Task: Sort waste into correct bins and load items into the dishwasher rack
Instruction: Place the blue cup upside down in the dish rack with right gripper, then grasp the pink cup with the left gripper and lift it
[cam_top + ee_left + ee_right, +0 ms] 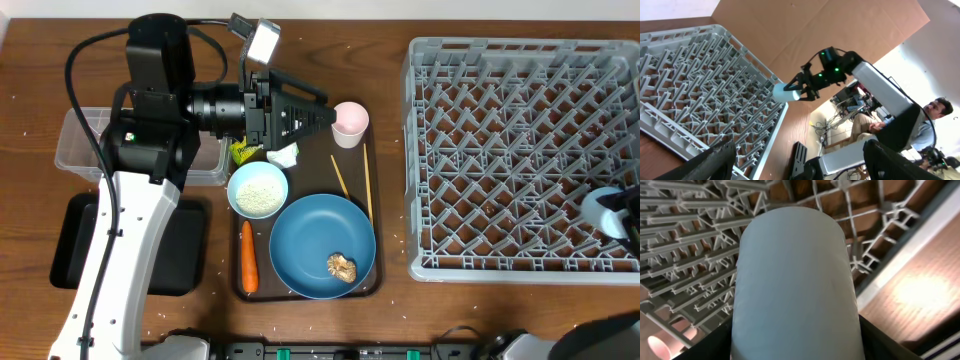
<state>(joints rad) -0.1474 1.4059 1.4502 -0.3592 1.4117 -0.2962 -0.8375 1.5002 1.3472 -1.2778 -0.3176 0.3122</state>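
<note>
One light-blue cup (797, 290) is in the right gripper (801, 89), jaws clamped on it near one end. The other end sticks out sideways over the dishwasher rack (500, 150). The cup hangs above the pegs near the rack's right edge, toward the front corner. Can't tell if it touches a peg.

The rack is on the right side of the table (390, 320), with nothing seated in it.

The pale-pink cup (350, 122) stands upright at the back right corner of the brown serving tray (375, 285), well apart from the rack. The left gripper (322, 116) is level and points right, tips just beside that cup. Its jaws are wide apart and hold nothing.

On the tray:
- The blue plate (315, 240) is at front right, with the tan food scrap (342, 267) on its front edge.
- The white bowl (258, 190) is just left of the plate, with rice (260, 192) in it.
- The carrot (248, 257) lies front to back along the tray's left edge, beside the plate.
- Two chopsticks (366, 180) lie behind the plate, splayed apart.
- The yellow-green wrapper (243, 152) and white tissue (284, 155) are behind the bowl, partly under the left arm.

The clear tub (80, 150) is at far left, mostly covered by the arm. The black tray (65, 245) sits in front of it. Loose rice grains are scattered over the table.
</note>
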